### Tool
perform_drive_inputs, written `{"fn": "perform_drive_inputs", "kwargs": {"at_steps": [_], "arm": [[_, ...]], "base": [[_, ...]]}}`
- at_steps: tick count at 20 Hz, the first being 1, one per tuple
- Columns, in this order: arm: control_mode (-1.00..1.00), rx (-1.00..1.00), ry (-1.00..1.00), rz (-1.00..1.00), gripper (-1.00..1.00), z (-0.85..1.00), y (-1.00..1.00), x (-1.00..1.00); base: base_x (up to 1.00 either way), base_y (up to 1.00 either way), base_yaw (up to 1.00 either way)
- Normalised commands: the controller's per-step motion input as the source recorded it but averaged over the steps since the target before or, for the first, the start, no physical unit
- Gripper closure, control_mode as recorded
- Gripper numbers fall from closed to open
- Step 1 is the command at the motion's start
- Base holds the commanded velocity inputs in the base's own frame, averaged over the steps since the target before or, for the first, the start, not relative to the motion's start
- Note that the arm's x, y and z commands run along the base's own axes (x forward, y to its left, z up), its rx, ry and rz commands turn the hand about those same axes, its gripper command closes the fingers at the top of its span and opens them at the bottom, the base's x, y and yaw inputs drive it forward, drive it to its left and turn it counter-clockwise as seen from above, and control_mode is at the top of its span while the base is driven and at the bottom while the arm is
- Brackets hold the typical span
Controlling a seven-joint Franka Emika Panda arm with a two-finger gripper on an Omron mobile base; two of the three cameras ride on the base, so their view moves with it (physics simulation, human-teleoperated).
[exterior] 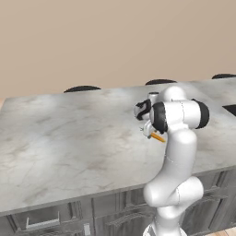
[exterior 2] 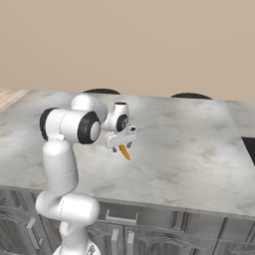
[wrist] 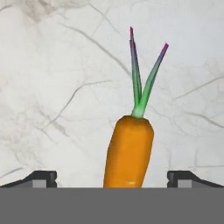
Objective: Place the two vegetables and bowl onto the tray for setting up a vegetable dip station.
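— Gripper first: how does it stand?
— Spread wide; in the hand view its two dark fingertips sit far apart at the bottom, well clear of the carrot on either side; nothing is held.
— And the carrot itself?
— It lies flat on the marble table, midway between the fingertips; orange body toward the hand, green top with purplish ends pointing away across the stone.
— Where on the table, from the base cameras?
— In the left base view the gripper hangs just over the carrot, which lies nearer the front edge of the table than the back, toward the right end; only its orange tip shows past the hand.
— The other side?
— Right base view shows the gripper pointing down and the carrot right below it on the table — left of the middle, some way back from the front edge; whether fingertips touch the stone I cannot tell.
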Motion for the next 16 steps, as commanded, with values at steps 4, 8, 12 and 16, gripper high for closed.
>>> {"fn": "perform_drive_inputs", "kwargs": {"at_steps": [4,8,12,16], "arm": [[-1.0,0.0,0.0,0.0,-1.0,-0.21,-0.02,0.19],[-1.0,0.0,0.0,0.0,-1.0,-0.2,-0.05,0.18],[-1.0,0.0,0.0,-0.01,-1.0,-0.18,-0.07,0.12],[-1.0,0.0,0.0,-0.03,1.0,-0.19,-0.01,-0.03]], "base": [[0.0,0.0,0.0],[0.0,0.0,0.0],[0.0,0.0,0.0],[0.0,0.0,0.0]]}}
